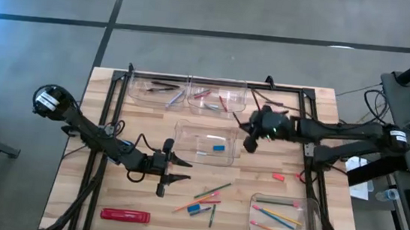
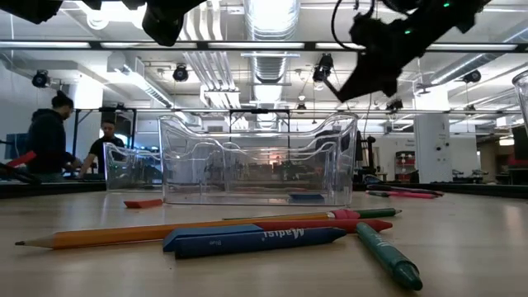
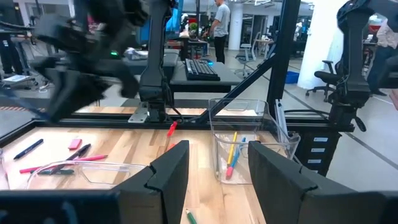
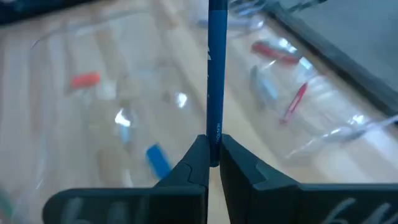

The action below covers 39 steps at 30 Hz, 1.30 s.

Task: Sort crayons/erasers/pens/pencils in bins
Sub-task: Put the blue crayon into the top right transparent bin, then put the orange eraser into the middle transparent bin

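The right tool [image 4: 213, 155] is closed on a thin blue stick [image 4: 216, 68], a pencil or pen, gripping one end so that the stick points straight out from between the two fingers. In the high view this tool [image 1: 251, 140] hangs over the worktop [image 1: 96, 187] just beside the right edge of the middle bin [image 1: 204, 143], where a blue eraser [image 1: 219, 147] lies. Two more bins stand at the far edge: one [image 1: 158, 89] with dark pens, one [image 1: 218, 95] with short red and blue crayons. The fourth bin [image 1: 283, 219], at the near right, holds long pencils.

The left tool [image 1: 175, 167] is open and holds nothing, high over the worktop left of the loose heap [image 1: 204, 200] of pencils and crayons. A flat red pack [image 1: 125, 214] lies at the near left, and a small red piece [image 1: 278, 176] lies apart, on the right.
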Tool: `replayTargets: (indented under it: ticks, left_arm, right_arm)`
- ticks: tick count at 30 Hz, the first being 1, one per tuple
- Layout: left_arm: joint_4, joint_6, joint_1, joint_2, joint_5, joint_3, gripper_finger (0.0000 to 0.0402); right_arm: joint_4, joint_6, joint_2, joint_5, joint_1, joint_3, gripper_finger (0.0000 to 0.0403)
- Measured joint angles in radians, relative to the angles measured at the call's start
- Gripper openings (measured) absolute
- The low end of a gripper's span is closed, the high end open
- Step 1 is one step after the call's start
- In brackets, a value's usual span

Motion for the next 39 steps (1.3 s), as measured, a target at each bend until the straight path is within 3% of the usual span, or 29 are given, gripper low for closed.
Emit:
replayTargets:
  ticks: [10, 18, 23, 31, 39]
  left_arm:
    - [-0.003, 0.000, 0.000, 0.000, 0.000, -0.001, 0.0150]
    - [-0.011, 0.002, 0.000, 0.000, 0.000, -0.003, 0.0150]
    - [-0.014, 0.003, 0.000, 0.000, 0.000, -0.004, 0.0150]
    - [-0.013, 0.001, 0.000, 0.000, 0.000, -0.004, 0.0150]
    - [-0.012, 0.000, 0.000, 0.000, 0.000, -0.002, 0.0150]
  right_arm:
    - [0.116, -0.037, 0.306, -0.225, -0.285, 0.132, 0.0013]
    - [0.099, -0.054, 0.529, -0.248, -0.380, 0.349, 0.0016]
    - [0.022, -0.091, 0.609, -0.247, -0.381, 0.488, 0.0076]
    - [-0.285, -0.092, 0.639, -0.247, -0.374, 0.627, 0.0201]
    - [-0.248, -0.101, 0.437, -0.246, -0.214, 0.473, 0.0222]
